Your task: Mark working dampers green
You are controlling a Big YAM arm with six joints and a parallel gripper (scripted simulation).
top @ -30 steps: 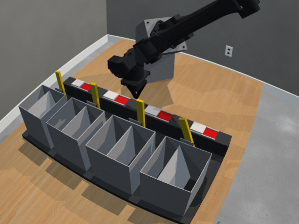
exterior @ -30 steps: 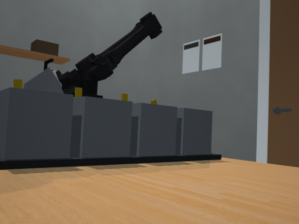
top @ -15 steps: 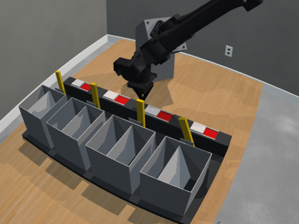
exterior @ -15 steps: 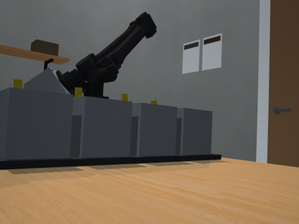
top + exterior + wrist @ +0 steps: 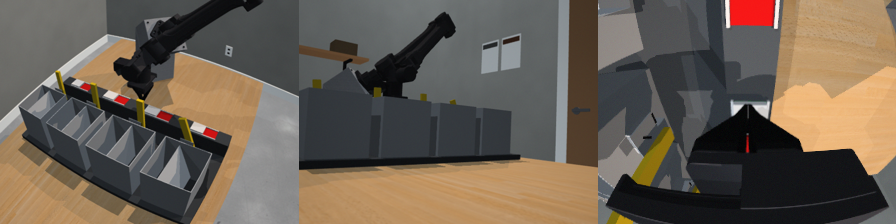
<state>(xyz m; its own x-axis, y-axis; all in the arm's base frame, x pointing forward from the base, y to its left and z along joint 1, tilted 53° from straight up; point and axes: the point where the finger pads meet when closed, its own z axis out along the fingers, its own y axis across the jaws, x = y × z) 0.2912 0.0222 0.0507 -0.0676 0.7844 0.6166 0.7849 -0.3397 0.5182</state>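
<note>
Closed claw above a row of red sliders

Nearest, four open-topped grey dampers [image 5: 109,171] [image 5: 406,129] run slantwise from the desk's [image 5: 236,89] [image 5: 448,194] [image 5: 823,60] left edge towards its right edge in the top view, pale sloping panels [image 5: 172,171] inside. Yellow levers [image 5: 140,112] [image 5: 377,92] [image 5: 653,160] rise behind them. Beyond, all four status sliders [image 5: 164,116] [image 5: 752,12] show red. The gripper [image 5: 142,98] [image 5: 747,109] points down, fingertips together, holding nothing. Its arm [image 5: 154,50] [image 5: 398,62] slopes up towards the far edge.

Gripper [image 5: 142,97] [image 5: 747,109] (closed) farther along rail [image 5: 224,139] [image 5: 750,55]
</note>
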